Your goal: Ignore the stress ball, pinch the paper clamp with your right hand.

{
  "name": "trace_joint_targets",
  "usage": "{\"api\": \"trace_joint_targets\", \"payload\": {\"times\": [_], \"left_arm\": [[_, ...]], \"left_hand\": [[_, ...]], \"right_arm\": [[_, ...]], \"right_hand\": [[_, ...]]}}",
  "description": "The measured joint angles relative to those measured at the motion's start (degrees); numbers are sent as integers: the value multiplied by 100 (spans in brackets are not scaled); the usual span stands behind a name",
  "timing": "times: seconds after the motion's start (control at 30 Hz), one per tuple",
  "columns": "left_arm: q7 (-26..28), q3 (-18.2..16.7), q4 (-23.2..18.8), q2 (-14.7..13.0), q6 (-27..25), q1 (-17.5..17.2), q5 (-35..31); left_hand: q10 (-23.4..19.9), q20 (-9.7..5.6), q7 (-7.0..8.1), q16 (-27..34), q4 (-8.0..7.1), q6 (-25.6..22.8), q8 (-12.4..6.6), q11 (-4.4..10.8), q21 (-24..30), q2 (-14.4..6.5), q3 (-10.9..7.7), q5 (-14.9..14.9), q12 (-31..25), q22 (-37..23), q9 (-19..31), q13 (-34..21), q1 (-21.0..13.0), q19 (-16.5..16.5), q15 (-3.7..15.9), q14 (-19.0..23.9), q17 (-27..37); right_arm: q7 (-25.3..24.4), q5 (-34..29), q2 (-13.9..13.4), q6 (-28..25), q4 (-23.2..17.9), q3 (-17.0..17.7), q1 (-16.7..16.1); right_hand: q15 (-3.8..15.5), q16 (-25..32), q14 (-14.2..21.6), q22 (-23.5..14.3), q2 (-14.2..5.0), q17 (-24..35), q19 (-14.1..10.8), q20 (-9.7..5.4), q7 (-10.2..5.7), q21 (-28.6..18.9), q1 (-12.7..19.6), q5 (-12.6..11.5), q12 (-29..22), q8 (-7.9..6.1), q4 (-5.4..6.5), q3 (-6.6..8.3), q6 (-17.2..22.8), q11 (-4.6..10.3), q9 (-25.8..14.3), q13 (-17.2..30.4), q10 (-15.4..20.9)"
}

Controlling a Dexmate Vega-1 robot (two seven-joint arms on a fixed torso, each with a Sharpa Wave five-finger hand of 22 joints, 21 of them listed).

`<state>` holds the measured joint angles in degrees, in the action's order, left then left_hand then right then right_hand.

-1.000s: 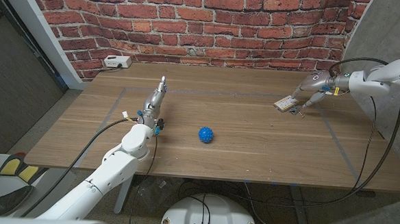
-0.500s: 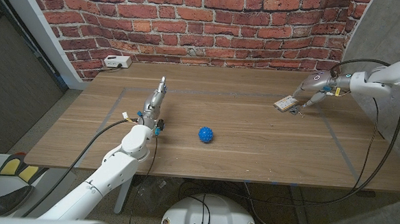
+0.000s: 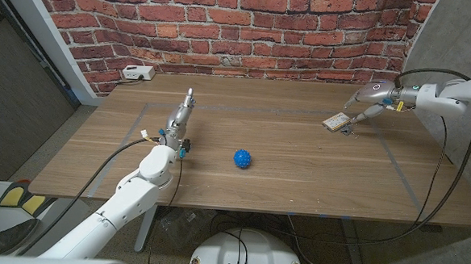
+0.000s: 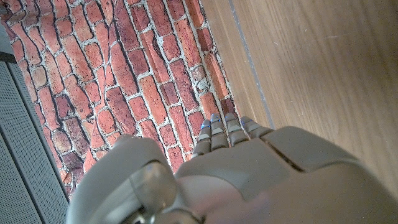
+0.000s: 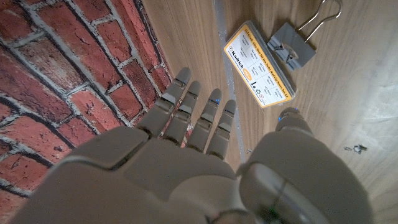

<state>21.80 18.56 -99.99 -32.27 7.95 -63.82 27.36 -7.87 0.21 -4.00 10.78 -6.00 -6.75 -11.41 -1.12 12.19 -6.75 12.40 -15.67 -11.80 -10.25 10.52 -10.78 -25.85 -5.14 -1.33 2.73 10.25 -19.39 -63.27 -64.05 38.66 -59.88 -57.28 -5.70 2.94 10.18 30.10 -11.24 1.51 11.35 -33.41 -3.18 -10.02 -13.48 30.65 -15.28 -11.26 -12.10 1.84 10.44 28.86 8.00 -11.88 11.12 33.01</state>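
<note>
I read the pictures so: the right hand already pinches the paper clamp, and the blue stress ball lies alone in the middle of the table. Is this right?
Not quite. The right hand does not pinch the paper clamp yet: the right wrist view shows its fingers spread, with bare table between the fingertips and the clamp. The rest holds: the blue stress ball lies alone in the middle of the table.

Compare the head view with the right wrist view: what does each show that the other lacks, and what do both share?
Head view alone: the blue stress ball mid-table, the left hand with fingers pointing toward the wall, and a white box at the table's far edge.

Right wrist view alone: the printed label on the small box beside the paper clamp and the clamp's wire handles.

Both: the right hand, open beside the clamp, the wooden table, the brick wall.
</note>
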Motion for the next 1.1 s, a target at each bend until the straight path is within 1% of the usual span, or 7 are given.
{"api": "trace_joint_targets", "payload": {"times": [0.17,0.3,0.43,0.57,0.93,1.07,1.1], "left_arm": [[-73,-54,-2,-65,0,0,42],[-172,-91,3,-126,1,27,88],[-265,-111,34,-183,1,84,129],[-350,-118,64,-219,1,136,160],[-663,-122,156,-321,-20,267,270],[-762,-143,242,-365,63,316,298],[-787,-143,242,-365,81,316,302]], "left_hand": [[0,0,0,0,-25,0,0,0,0,0,25,0,0,0,0,0,0,0,0,0,0],[0,0,0,0,-25,0,0,0,0,0,24,0,0,0,0,0,0,0,0,0,0],[0,0,0,0,-25,0,0,0,0,0,24,0,0,0,0,0,0,0,0,0,0],[0,0,0,0,-25,0,0,0,0,0,24,0,0,0,0,0,0,0,0,0,0],[0,41,0,0,-25,0,0,0,0,0,24,0,0,0,0,0,0,42,0,0,0],[0,41,0,0,-25,0,0,0,0,0,24,0,0,0,0,0,0,42,0,0,0],[0,41,0,0,-25,0,0,0,0,0,24,0,0,0,0,0,0,42,0,0,0]], "right_arm": [[129,514,-225,-325,-538,552,-572],[183,898,-327,-553,-863,918,-981],[184,1415,-413,-852,-1330,1464,-1626],[121,1884,-418,-1125,-1599,1804,-2026],[-30,2940,-101,-1786,-2295,2778,-3175],[-30,2940,49,-1786,-2431,3005,-3425],[-194,3647,158,-2056,-2523,3132,-3558]], "right_hand": [[-9,0,-53,-6,-215,0,0,0,23,0,9,0,0,0,63,63,-23,-31,0,0,-31],[-29,0,-91,6,-454,-41,0,0,82,0,217,27,0,0,-47,236,-83,-132,0,0,-72],[-9,0,-114,6,-511,-43,0,0,113,0,275,27,0,0,-97,286,-114,-164,1,0,-103],[-29,0,-134,6,-534,-43,-1,0,113,0,297,72,0,0,-120,309,-114,-194,1,0,-134],[-26,0,-171,6,-587,-69,52,11,270,0,353,129,0,25,-179,367,-186,-290,1,0,-182],[-27,0,-171,6,-637,-69,52,11,270,0,405,205,-63,25,-217,406,-186,-194,2,-9,-69],[-27,0,-171,5,-637,-69,52,11,269,0,405,215,-63,25,-224,412,-187,-193,2,-17,-69]]}}
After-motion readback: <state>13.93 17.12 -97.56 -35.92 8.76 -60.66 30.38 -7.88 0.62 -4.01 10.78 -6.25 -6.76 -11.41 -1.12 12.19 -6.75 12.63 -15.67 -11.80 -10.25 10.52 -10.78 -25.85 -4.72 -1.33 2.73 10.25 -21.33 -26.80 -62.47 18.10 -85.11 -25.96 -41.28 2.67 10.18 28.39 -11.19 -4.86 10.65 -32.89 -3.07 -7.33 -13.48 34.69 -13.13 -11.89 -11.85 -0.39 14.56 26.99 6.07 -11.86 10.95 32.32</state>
